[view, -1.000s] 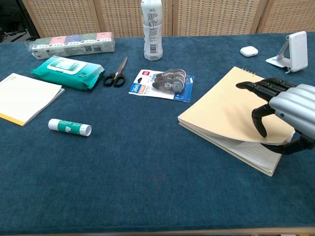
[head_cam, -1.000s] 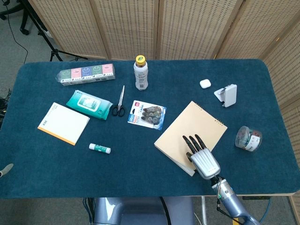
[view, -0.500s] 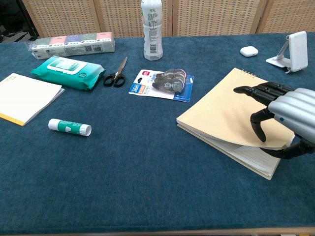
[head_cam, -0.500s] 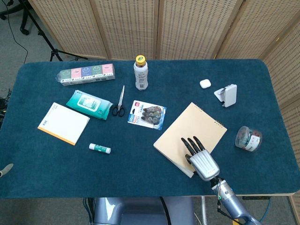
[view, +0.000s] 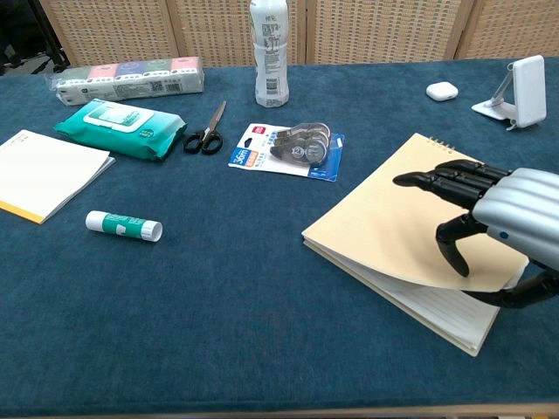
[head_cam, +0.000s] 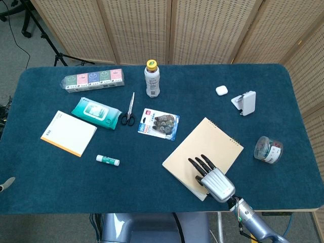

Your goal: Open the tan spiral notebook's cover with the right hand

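Chest view: my right hand (view: pixel 502 229) pinches tan notebook (view: pixel 397 231) cover, near corner lifted off pages. Step: notebook drag toward table's near edge underway. Next, I judge: keep pulling notebook toward table's near edge.

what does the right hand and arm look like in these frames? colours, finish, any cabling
The right hand has a ribbed silver metallic back and slim black fingers, with a small blue dot near its lower edge. In the head view, the silver-grey forearm narrows to the wrist, where a thin cable and a small green spot show. The left hand is out of view.
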Motion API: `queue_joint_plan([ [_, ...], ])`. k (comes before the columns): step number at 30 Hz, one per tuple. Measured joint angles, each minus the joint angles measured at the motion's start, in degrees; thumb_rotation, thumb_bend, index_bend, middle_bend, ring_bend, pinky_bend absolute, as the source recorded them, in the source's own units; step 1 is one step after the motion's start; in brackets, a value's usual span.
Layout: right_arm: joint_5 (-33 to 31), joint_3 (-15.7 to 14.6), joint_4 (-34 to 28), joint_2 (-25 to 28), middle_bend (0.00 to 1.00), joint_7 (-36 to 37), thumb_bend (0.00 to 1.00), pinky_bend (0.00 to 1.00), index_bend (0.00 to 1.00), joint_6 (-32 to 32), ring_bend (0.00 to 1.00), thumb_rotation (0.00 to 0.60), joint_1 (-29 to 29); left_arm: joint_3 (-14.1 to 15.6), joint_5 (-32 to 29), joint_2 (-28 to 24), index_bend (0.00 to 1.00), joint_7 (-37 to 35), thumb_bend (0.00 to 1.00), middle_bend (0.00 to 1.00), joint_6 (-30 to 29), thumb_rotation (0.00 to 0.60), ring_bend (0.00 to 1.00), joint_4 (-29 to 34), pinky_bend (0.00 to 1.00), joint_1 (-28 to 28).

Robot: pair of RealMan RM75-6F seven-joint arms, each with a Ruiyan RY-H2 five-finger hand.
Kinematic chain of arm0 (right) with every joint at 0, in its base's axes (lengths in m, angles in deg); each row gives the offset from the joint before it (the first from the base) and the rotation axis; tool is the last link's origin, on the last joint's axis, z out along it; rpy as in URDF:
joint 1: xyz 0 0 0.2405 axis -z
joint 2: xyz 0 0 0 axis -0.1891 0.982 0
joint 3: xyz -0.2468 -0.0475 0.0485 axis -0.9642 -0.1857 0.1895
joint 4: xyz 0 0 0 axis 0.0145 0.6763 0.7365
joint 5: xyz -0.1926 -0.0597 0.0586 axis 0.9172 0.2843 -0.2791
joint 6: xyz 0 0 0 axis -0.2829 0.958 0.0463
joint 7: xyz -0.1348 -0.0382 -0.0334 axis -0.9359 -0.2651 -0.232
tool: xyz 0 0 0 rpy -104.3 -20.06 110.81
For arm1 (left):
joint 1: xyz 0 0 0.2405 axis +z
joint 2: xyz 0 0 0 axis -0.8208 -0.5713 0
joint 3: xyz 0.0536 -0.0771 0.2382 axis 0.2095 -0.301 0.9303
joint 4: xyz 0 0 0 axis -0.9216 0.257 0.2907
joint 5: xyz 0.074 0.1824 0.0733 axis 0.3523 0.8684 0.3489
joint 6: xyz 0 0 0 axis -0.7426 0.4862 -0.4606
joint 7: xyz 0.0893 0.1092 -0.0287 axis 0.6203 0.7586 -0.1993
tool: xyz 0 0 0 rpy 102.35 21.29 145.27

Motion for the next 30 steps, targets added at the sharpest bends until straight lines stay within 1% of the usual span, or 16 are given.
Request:
queue_joint_plan([
  [4,4.31,-1.56,-0.82,2.02,0.01,2.2,0.86,0.0,0.67,0.55,0.0,0.6,-1.39,-0.02,-0.11,0.08,0.0,0.29,0.0,0.0,0.05,0.6,0.0,0.11,0.0,-0.05],
  [7,6.19,-2.35,-1.7,3.24,0.01,2.48,0.86,0.0,0.67,1.04,0.0,0.6,-2.04,-0.02,-0.19,0.05,0.0,0.25,0.0,0.0,0.15,0.6,0.0,0.14,0.0,-0.08],
  [22,14.9,-5.31,-3.9,5.7,0.02,0.11,0.88,0.0,0.67,3.06,0.0,0.6,-3.51,-0.06,-0.33,0.1,0.0,0.45,0.0,0.0,0.19,0.6,0.0,0.17,0.0,-0.13],
  [30,18.05,-6.75,-4.76,6.48,0.02,-0.72,0.88,0.0,0.67,3.88,0.0,0.6,-3.54,0.0,-0.28,0.2,0.0,0.78,0.0,0.0,0.14,0.6,0.0,0.24,0.0,-0.12],
])
